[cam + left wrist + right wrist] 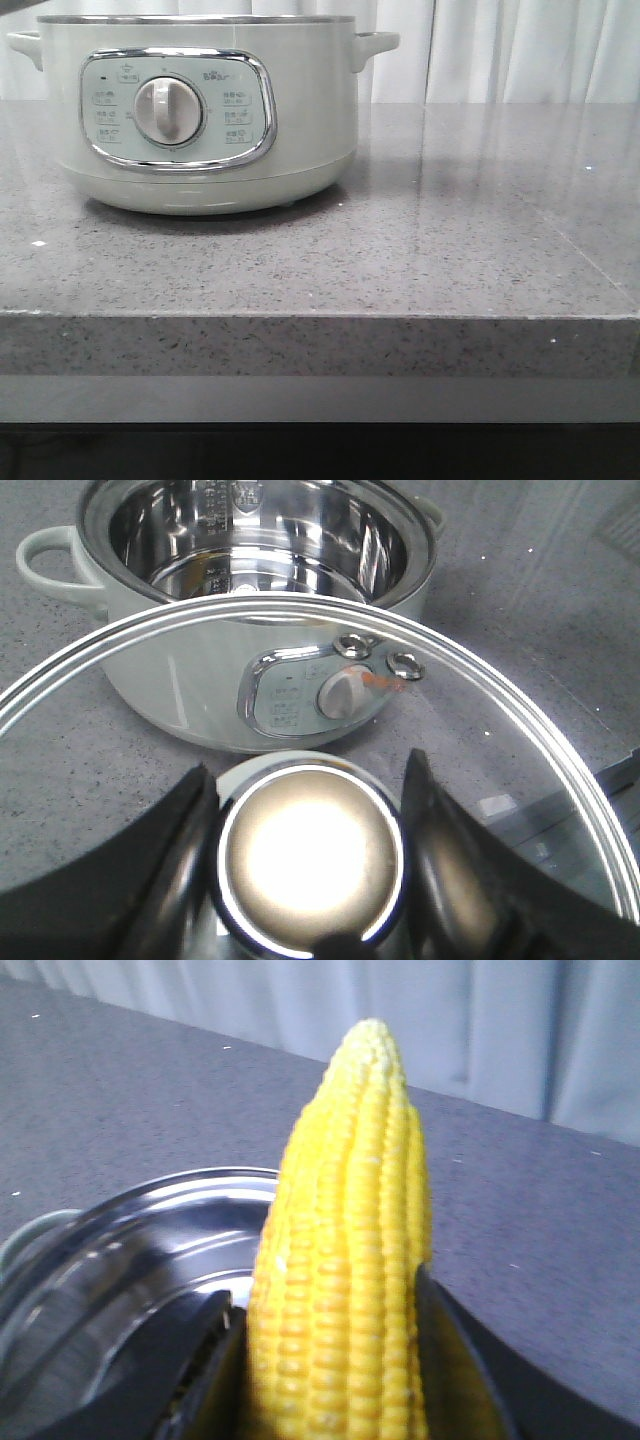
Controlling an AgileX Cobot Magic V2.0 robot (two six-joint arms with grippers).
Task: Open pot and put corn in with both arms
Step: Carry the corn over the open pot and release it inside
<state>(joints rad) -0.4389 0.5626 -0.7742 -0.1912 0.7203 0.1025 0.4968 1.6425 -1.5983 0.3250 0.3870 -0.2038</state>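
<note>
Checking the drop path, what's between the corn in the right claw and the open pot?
Nothing solid shows in the right wrist view: the corn, clamped in the right claw, hangs beside the pot, whose steel rim lies open behind it.

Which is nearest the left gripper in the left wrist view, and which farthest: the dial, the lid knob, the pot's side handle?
1. Lid knob: held in the left gripper.
2. Dial: on the pot's front panel, seen through the glass lid.
3. Side handle: beyond, at the pot's rim.
</note>
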